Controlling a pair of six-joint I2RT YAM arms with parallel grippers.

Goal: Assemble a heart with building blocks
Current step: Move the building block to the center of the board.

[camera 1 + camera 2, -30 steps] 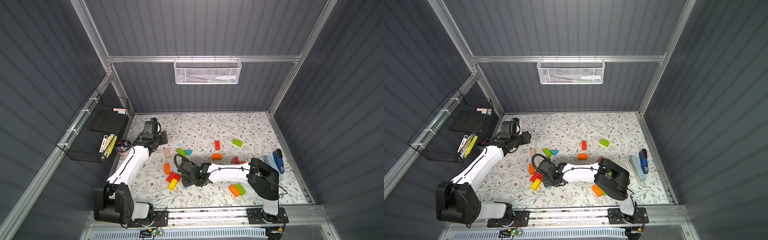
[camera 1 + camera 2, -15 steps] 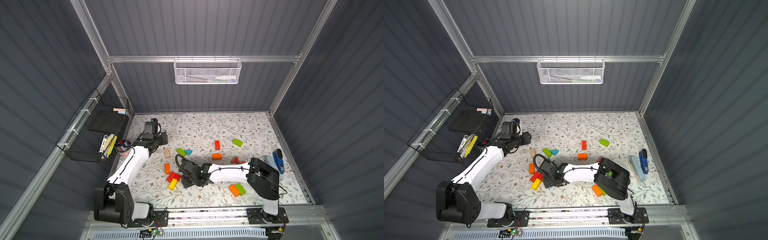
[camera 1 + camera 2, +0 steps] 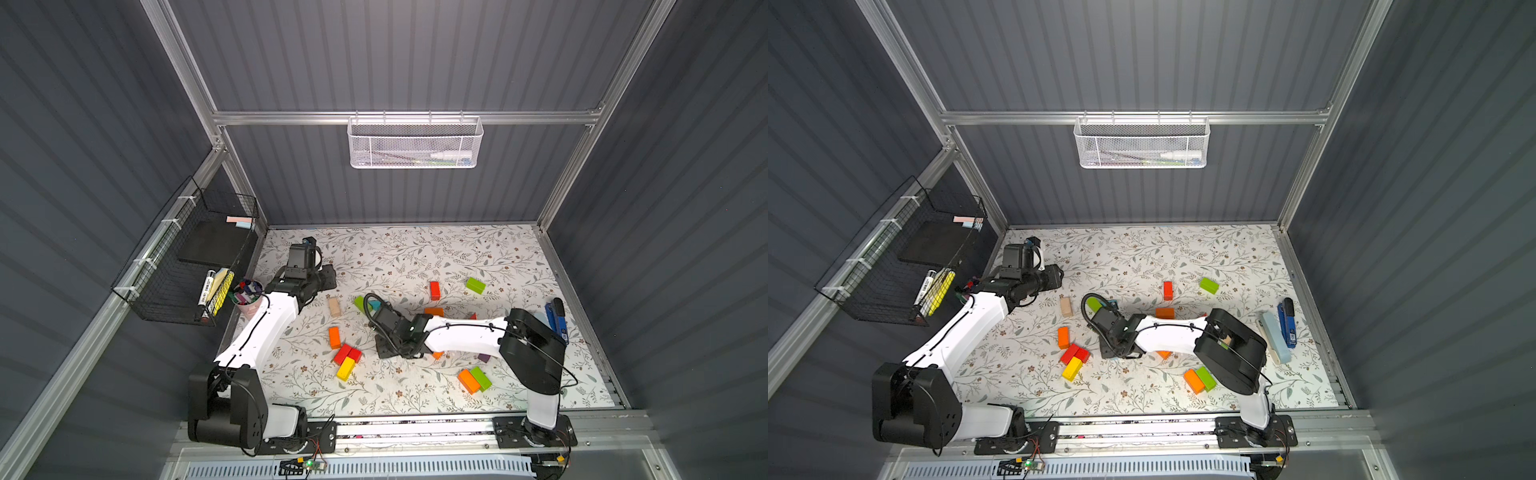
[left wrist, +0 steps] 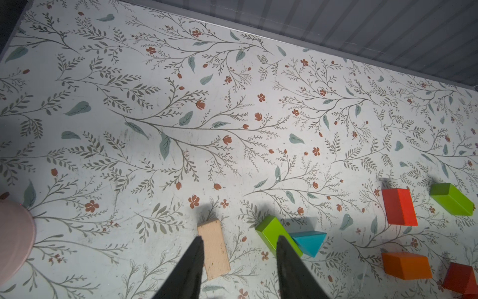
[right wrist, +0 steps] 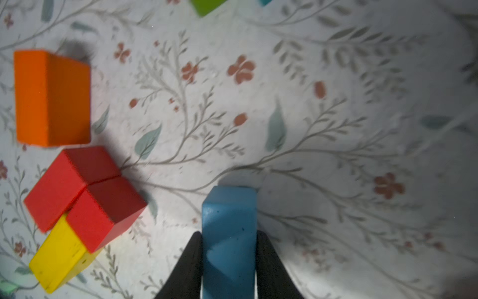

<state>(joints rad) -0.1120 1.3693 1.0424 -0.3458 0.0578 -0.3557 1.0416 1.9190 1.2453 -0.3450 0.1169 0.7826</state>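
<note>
In a top view I see my right gripper (image 3: 386, 349) low over the surface (image 3: 415, 257), just beside the red blocks (image 3: 347, 354). My left gripper (image 3: 328, 276) hangs well apart from them. A marker (image 3: 204, 288) in the wire basket (image 3: 166, 266) has a label too small to read. Left wrist: jaws half apart, empty. Right wrist: jaws clamp a blue block (image 5: 229, 207), near the red blocks.
</note>
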